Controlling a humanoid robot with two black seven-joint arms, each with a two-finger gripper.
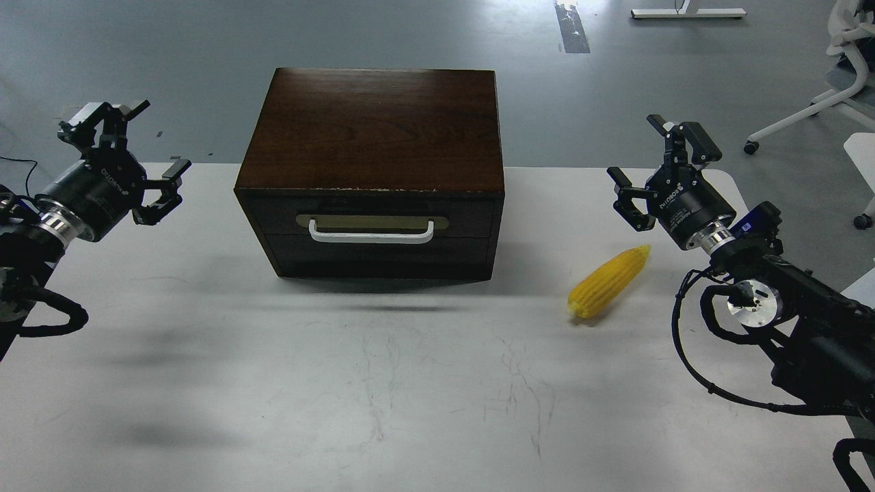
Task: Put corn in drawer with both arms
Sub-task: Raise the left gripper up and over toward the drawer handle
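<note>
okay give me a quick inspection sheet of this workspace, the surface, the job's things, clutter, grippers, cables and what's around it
Surface: white table, scuffed with fine dark marks, shadowed in places.
Job's things: corn lies on the table, right of the box, apart from it. Drawer shut, white handle facing the camera.
Clutter: nothing seen.
Grippers: left gripper open, empty, raised at the table's left edge. Right gripper open, empty, above and beyond the corn, not touching it.
Cables: black cable loops loose off the right arm; another curls beside the left arm.
Surroundings: grey floor, white office chair base at the far right.
</note>
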